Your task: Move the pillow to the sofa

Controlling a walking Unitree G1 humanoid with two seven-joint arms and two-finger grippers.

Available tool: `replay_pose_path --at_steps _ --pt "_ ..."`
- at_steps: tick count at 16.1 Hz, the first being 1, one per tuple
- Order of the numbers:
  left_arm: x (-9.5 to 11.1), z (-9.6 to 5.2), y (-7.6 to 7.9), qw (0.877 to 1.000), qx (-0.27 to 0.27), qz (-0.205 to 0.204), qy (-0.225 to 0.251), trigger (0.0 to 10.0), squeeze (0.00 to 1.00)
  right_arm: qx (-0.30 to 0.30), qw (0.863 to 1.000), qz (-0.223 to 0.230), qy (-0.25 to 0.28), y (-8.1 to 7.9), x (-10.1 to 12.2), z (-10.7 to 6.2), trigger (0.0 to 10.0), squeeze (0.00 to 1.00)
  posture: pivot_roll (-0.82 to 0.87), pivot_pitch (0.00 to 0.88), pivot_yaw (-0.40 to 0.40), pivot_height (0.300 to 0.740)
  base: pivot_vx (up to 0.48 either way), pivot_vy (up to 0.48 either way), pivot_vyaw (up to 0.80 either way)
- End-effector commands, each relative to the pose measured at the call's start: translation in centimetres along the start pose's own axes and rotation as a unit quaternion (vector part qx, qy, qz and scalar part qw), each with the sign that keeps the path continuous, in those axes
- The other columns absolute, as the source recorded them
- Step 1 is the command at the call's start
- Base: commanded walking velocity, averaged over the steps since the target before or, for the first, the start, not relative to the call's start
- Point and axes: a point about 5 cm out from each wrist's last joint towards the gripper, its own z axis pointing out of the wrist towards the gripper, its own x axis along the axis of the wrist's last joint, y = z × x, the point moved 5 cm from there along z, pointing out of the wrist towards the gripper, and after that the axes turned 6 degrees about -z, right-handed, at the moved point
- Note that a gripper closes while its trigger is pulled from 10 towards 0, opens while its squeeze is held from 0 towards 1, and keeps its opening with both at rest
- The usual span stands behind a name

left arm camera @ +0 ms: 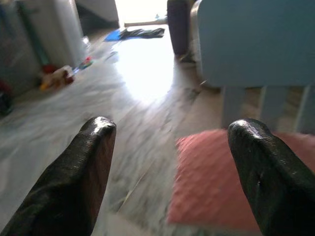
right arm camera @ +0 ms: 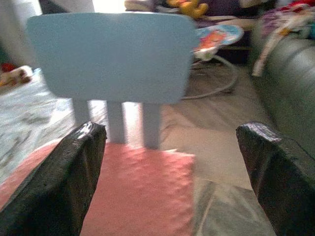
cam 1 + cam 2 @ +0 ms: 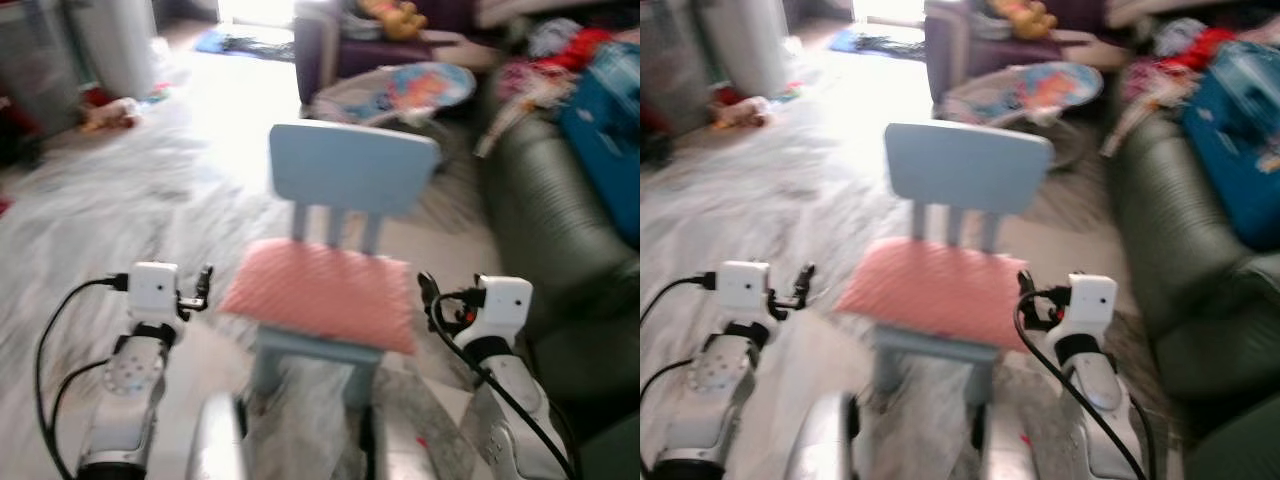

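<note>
Head views are motion-blurred, so fine detail on the floor and in the far clutter cannot be made out. A pink pillow (image 3: pixel 322 292), soft and flat with a dimpled, quilted-looking surface, lies on the seat of a small light-blue chair (image 3: pixel 352 168); the chair has a smooth, rounded rectangular backrest on three short slats, and its legs are partly cut off behind the robot's body at the lower edge. The pillow overhangs the seat on both sides.

The left gripper (image 1: pixel 172 162) is raised just beside the pillow's left edge, apart from it, its two blunt black fingers (image 1: pixel 81 172) spread wide with nothing between them. The right gripper (image 2: pixel 172 172) is raised near the pillow's right corner, likewise spread wide and empty; whether its nearer finger touches the fabric cannot be told.

The floor (image 3: pixel 120 200) is pale veined marble with a bright glare patch. To the right stands a dark ribbed sofa (image 3: pixel 545 225), leather-like, bearing a blue bag (image 3: pixel 605 140) and blurred coloured fabrics. Beyond the chair rests a baby bouncer (image 3: pixel 400 95) with a patterned seat.
</note>
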Motion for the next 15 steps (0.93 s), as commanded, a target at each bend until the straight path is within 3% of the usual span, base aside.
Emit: replay_pose_path --at_steps 1,6,11,15 --pt "0.2 0.1 1.1 1.0 -0.018 -0.006 0.004 10.0 0.0 -0.01 1.0 -0.004 -0.004 0.8 0.0 -0.1 10.0 0.0 -0.04 0.0 -0.04 0.602 0.352 0.0 0.0" --pt "0.1 0.2 1.2 1.0 -0.021 -0.005 0.003 10.0 0.0 -0.011 1.0 -0.001 -0.006 0.7 -0.1 -0.1 10.0 0.0 -0.04 0.0 -0.039 0.602 0.326 0.0 0.0" --pt "0.1 0.2 1.1 1.0 -0.02 -0.007 0.002 10.0 0.0 -0.01 1.0 -0.001 -0.008 0.7 -0.1 -0.2 10.0 0.0 -0.04 0.0 -0.039 0.602 0.0 0.0 0.0" --pt "-1.3 0.3 -0.6 0.999 -0.013 0.025 -0.038 10.0 0.0 0.0 1.0 -0.001 -0.019 0.5 -0.3 -0.2 10.0 0.0 -0.03 0.0 -0.041 0.572 0.0 0.0 0.0"
